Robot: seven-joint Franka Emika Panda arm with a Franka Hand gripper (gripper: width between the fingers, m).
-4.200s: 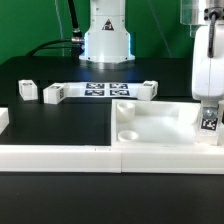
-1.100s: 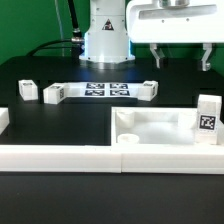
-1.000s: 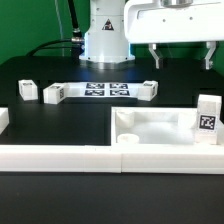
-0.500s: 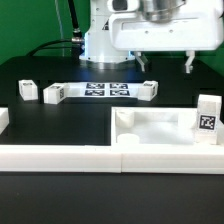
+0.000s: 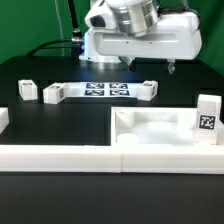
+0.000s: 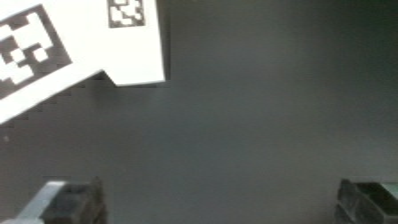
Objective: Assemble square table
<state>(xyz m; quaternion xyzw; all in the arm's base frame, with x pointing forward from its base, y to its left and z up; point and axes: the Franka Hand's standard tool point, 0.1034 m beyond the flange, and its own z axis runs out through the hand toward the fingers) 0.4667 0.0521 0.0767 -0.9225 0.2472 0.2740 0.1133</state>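
The square table top (image 5: pixel 165 128), a white tray with a raised rim, lies at the front on the exterior view's right. One white tagged leg (image 5: pixel 207 118) stands upright at its right end. Three more leg blocks (image 5: pixel 27 90) (image 5: pixel 54 93) (image 5: pixel 148 89) lie on the black table further back. My gripper (image 5: pixel 150 66) hangs open over the table behind the block on the marker board's right, holding nothing. In the wrist view its fingertips (image 6: pixel 71 200) stand wide apart over bare black table, gripper (image 6: pixel 217 205). A white tagged piece (image 6: pixel 80 55) shows in one corner; I cannot tell which part it is.
The marker board (image 5: pixel 98 90) lies flat between the leg blocks. Long white border rails (image 5: pixel 60 155) run along the front edge. A white block (image 5: pixel 3 118) sits at the exterior view's left edge. The robot's base (image 5: pixel 105 40) stands at the back.
The gripper has let go of the leg, which stays upright on the table top. It has swung toward the exterior view's left and back, and has opened wide.
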